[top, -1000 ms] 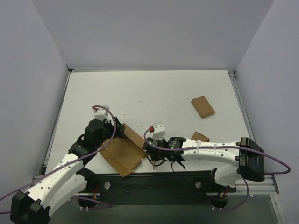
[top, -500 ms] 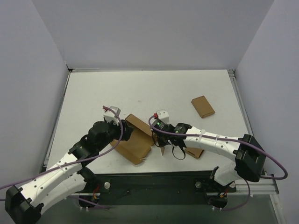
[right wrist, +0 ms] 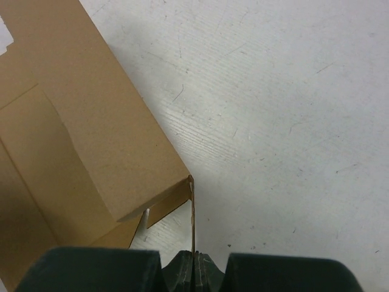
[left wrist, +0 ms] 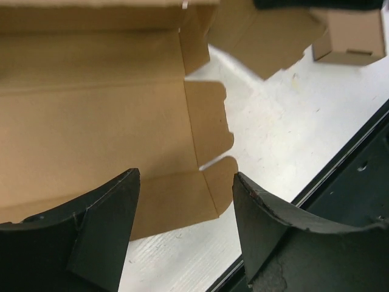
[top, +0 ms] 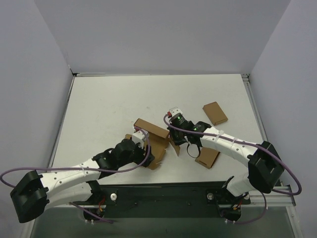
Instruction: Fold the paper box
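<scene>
Currently, the plain brown cardboard paper box (top: 151, 133) is being kept half-formed near the front middle of the white worktop (top: 109, 104), between the two arms; one long panel appears to be standing raised while the rest is lying open, its flaps and slits showing; a thin flap edge is being pinched by the right pincer (right wrist: 193, 260), whose fingers are pressed together on it; the left pincer (left wrist: 185, 177) is being held spread wide over a corner of the open sheet, with nothing being gripped between its fingers (left wrist: 103, 237); two smaller brown cardboard boxes, one (top: 215, 113) farther back on the right and one (top: 208, 158) beside the right arm, are lying apart from the work. The cardboard is being judged light and thin, stiff across its panels yet bending readily at the creases, and liable to slide on the smooth surface or crumple if squeezed mid-panel; hold is best being taken at a flap edge close to a crease, the base being pressed down by the other pincer.
</scene>
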Controlling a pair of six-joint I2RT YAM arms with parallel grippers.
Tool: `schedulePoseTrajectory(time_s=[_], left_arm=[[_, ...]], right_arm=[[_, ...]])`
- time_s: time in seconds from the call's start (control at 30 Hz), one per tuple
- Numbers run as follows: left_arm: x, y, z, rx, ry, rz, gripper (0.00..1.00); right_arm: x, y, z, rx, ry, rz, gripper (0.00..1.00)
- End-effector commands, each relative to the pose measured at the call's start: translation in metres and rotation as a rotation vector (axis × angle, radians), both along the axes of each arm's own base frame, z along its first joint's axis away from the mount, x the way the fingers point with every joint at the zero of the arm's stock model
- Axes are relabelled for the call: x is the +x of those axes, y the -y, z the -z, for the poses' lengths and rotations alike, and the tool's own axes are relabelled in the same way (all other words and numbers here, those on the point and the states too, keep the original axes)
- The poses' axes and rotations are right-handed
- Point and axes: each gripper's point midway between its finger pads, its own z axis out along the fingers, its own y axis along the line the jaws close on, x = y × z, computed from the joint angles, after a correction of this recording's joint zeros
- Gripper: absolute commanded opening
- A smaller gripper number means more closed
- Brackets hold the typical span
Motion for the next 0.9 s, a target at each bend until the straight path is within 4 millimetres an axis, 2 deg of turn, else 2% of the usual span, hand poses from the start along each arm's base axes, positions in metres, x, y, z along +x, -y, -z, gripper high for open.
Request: schedulePoseTrajectory(time_s=[0.0, 0.2, 0.37, 0.47, 0.7, 0.87], left_arm=[[0.004, 0.030, -0.019, -0.112, 0.025, 0.041, 0.73], [0.001, 0.052, -0.014, -0.135, 0.014, 0.062, 0.75], [0.010, 0.054, 0.010, -0.057, -0.008, 0.026, 0.76], [0.013, 0.058, 0.016, -0.041, -0.013, 0.024, 0.77], [0.022, 0.058, 0.023, -0.028, -0.012, -0.021, 0.75], [0.027, 0.056, 0.028, -0.012, -0.020, -0.061, 0.69]], right_arm=[[0.001, 0.002, -0.005, 0.028, 0.004, -0.043, 0.00], [0.004, 0.007, -0.001, 0.022, -0.007, -0.035, 0.00], [0.005, 0.009, -0.002, 0.022, -0.003, -0.030, 0.00], [0.005, 0.009, -0.001, 0.026, -0.004, -0.027, 0.00], [0.002, 0.008, 0.002, 0.039, -0.024, -0.034, 0.00], [0.003, 0.009, 0.001, 0.041, -0.022, -0.031, 0.00]])
